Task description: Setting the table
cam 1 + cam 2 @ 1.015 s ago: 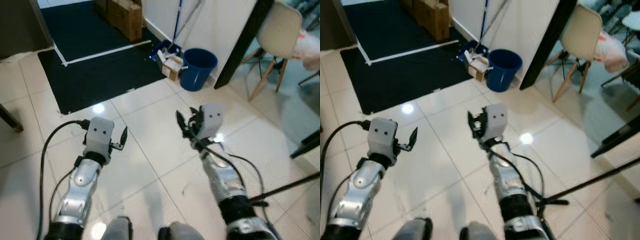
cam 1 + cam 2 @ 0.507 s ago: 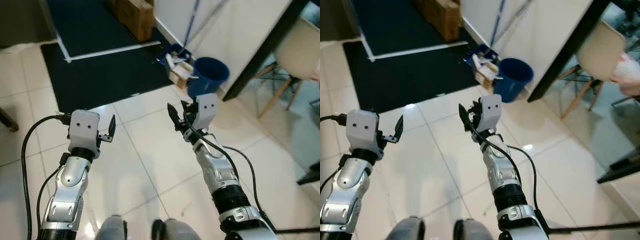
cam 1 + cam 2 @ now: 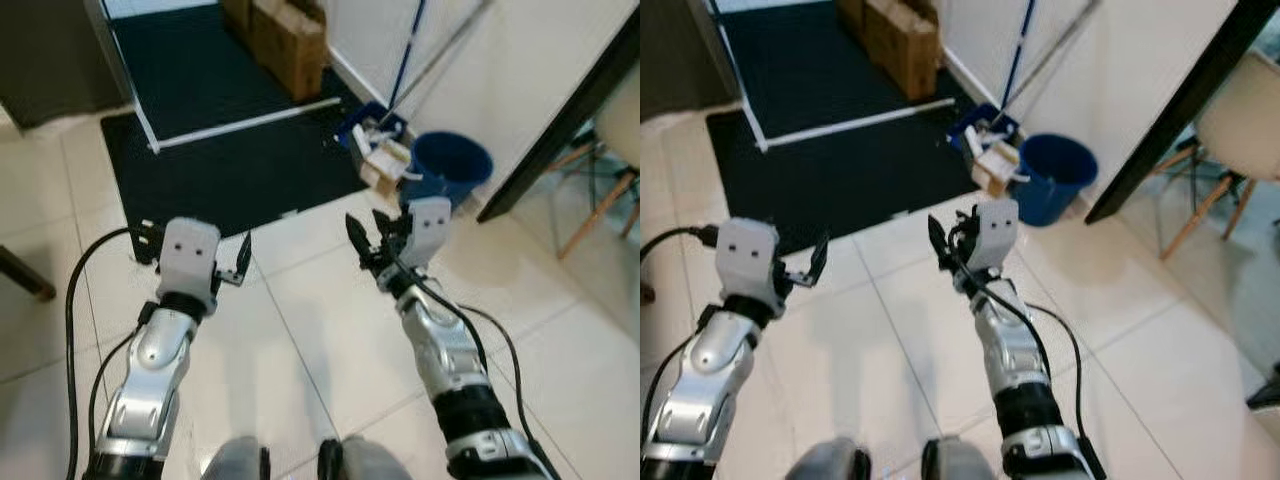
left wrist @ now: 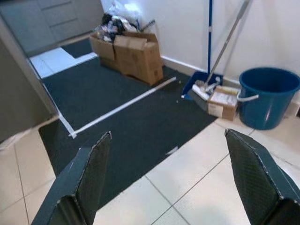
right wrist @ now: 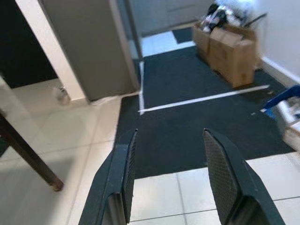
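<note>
Left tool (image 4: pixel 166 180): fingers spread wide, empty, touching nothing. Right tool (image 5: pixel 171 176): fingers parted moderately, empty. Both silver arms raised from lower frame, forearms angled up toward centre, tools hovering over white tile floor (image 3: pixel 310 330). Beyond, upper centre: dark mat (image 3: pixel 220 165). Upper right: blue bucket (image 3: pixel 450 172), small carton (image 3: pixel 385 165) just beside it, cardboard boxes (image 3: pixel 290 35) near wall. No tableware visible to locate.

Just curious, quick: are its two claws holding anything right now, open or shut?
Left gripper: open, holding nothing, raised over the floor.
Right gripper: open, holding nothing, also raised.
</note>
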Robot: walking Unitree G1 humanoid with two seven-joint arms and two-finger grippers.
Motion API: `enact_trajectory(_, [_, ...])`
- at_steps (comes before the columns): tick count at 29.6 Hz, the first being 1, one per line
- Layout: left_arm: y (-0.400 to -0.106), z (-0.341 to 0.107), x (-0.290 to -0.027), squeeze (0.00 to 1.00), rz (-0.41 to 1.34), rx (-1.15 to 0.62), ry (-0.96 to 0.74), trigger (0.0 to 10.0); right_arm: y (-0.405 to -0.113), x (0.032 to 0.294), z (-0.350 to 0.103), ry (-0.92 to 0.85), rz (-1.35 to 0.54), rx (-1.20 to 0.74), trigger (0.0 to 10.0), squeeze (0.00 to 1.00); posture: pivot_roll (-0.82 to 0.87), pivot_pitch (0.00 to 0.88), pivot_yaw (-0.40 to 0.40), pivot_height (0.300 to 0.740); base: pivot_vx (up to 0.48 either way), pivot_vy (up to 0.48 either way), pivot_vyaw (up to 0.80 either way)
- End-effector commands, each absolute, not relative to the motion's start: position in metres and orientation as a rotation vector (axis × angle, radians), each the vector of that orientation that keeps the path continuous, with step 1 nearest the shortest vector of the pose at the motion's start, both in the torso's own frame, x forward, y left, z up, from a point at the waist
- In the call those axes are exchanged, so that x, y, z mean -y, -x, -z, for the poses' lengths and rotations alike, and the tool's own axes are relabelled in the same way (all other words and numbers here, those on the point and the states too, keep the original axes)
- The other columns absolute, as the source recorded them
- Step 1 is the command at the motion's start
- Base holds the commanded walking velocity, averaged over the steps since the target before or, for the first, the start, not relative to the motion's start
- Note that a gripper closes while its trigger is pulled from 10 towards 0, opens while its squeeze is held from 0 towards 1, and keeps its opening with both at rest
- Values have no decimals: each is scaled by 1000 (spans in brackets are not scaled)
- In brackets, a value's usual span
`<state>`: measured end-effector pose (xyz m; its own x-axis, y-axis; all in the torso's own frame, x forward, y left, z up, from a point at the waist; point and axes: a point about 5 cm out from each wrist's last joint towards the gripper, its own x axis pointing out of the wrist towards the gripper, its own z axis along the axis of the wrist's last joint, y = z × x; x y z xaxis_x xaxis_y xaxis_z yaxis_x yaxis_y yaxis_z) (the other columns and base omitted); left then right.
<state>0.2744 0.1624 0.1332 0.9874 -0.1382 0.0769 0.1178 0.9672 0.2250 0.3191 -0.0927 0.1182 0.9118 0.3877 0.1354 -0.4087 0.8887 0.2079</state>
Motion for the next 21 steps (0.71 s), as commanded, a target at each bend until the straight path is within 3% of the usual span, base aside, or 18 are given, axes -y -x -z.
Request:
enact_trajectory(1, [-274, -130, -159, 0, 150, 76, -232, 10000, -316, 92, -111, -246, -423, 58, 10000, 0, 40, 36, 21, 740, 375, 0, 0])
enact_trajectory(10, [-275, -128, -162, 0, 136, 52, -181, 10000, -311, 88, -106, -202, -472, 33, 10000, 0, 32, 27, 12, 740, 331, 0, 0])
enact_trajectory(16, [-268, -120, -158, 0, 158, -16, 51, 10000, -309, 97, -101, -124, -469, 4, 10000, 0, -35, 33, -59, 740, 0, 0, 0])
enact_trajectory(21, [-268, -120, -155, 0, 229, -34, 108, 10000, -313, 109, -102, -57, -402, 5, 10000, 0, -51, 30, -58, 740, 0, 0, 0])
